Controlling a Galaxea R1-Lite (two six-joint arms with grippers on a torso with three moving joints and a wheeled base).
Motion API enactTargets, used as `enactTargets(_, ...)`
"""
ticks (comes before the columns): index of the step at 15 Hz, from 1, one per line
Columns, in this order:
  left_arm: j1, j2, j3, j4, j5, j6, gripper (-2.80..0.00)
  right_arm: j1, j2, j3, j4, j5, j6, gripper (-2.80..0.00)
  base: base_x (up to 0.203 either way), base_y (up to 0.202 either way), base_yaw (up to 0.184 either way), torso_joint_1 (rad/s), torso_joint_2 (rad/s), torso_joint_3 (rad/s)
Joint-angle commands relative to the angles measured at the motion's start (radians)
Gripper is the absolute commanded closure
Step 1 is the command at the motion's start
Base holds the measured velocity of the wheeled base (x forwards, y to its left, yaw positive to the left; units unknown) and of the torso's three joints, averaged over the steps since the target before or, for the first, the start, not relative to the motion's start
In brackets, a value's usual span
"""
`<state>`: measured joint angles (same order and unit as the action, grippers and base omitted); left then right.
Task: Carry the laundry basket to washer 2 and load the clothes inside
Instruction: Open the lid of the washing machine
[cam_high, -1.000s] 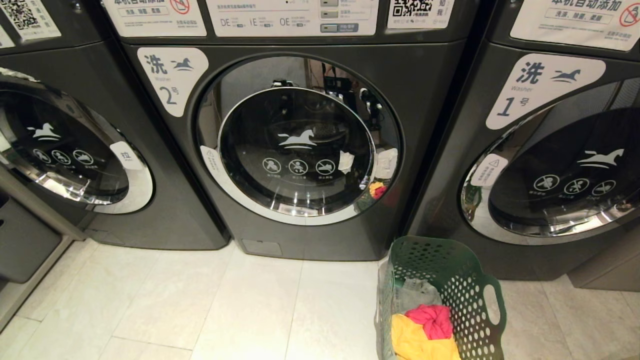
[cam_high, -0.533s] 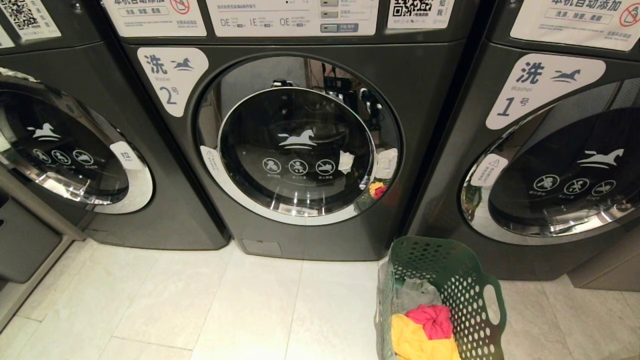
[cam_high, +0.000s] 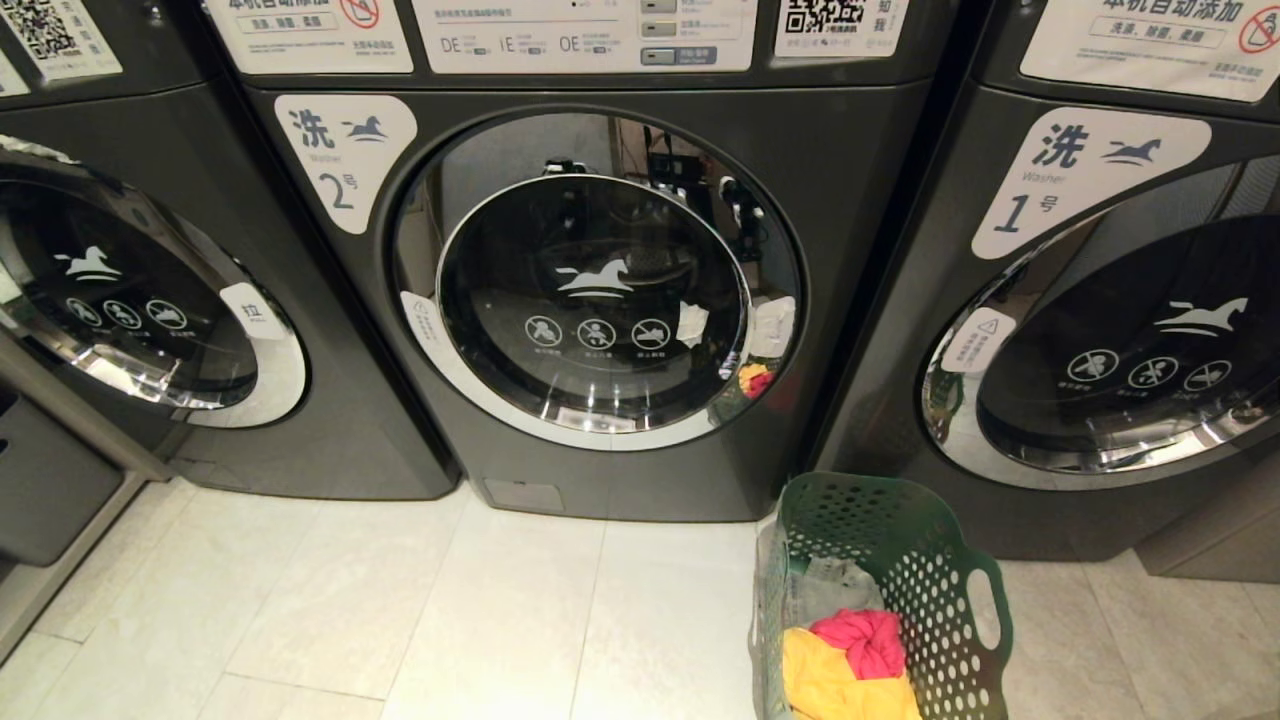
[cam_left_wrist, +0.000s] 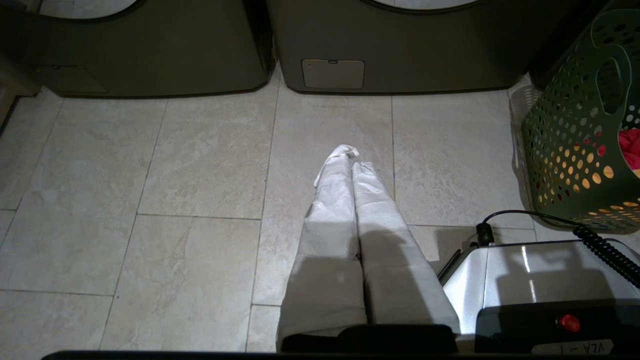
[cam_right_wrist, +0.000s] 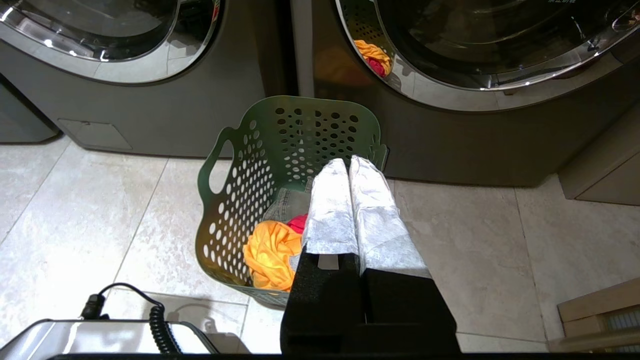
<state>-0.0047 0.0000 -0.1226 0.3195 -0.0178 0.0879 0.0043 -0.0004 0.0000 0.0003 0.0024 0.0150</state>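
Note:
The dark green laundry basket (cam_high: 900, 590) stands on the floor at the lower right, between washer 2 (cam_high: 600, 300) and the washer on its right. The clothes lie inside it: yellow (cam_high: 835, 685), pink-red (cam_high: 865, 640) and grey (cam_high: 835, 585). Washer 2 faces me in the middle, its round door closed. Neither arm shows in the head view. My left gripper (cam_left_wrist: 354, 156) hangs shut and empty over bare tiles, the basket (cam_left_wrist: 575, 140) off to its side. My right gripper (cam_right_wrist: 348, 164) is shut and empty well back from the basket (cam_right_wrist: 260, 175) and higher than it.
The washer labelled 1 (cam_high: 1100, 300) stands on the right and another washer (cam_high: 150, 300) on the left. A low step or ledge (cam_high: 60, 540) runs along the far left. Pale floor tiles (cam_high: 450, 610) spread before washer 2. My base's white cover and coiled cable (cam_left_wrist: 530, 270) sit near the basket.

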Motion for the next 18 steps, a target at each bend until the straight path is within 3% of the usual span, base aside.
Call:
enactTargets(1,0.000,0.002,-0.002,0.001,0.002,0.000,0.00,0.000,0.000,-0.001,0.000,0.001,0.001,0.00,0.000,0.000,0.000,0.000,0.00,0.000)
enactTargets(6,0.000,0.002,-0.001,0.001,0.004,-0.027,0.00,0.000,0.000,0.000,0.000,0.001,0.003,0.00,0.000,0.000,0.000,0.000,0.00,0.000)
enactTargets(8,0.000,0.002,0.000,0.001,-0.009,0.013,0.00,0.000,0.001,0.000,0.000,0.001,0.003,0.00,0.000,0.000,0.000,0.000,0.00,0.000)
enactTargets(15,0.000,0.002,0.000,0.001,-0.017,0.010,0.00,0.000,0.002,0.000,0.000,0.001,0.002,0.00,0.000,0.000,0.000,0.000,0.00,0.000)
enactTargets(18,0.000,0.002,-0.002,0.001,-0.014,0.010,0.00,0.000,0.002,0.000,0.000,0.001,0.002,0.00,-0.001,-0.129,-0.003,0.006,0.00,0.000)
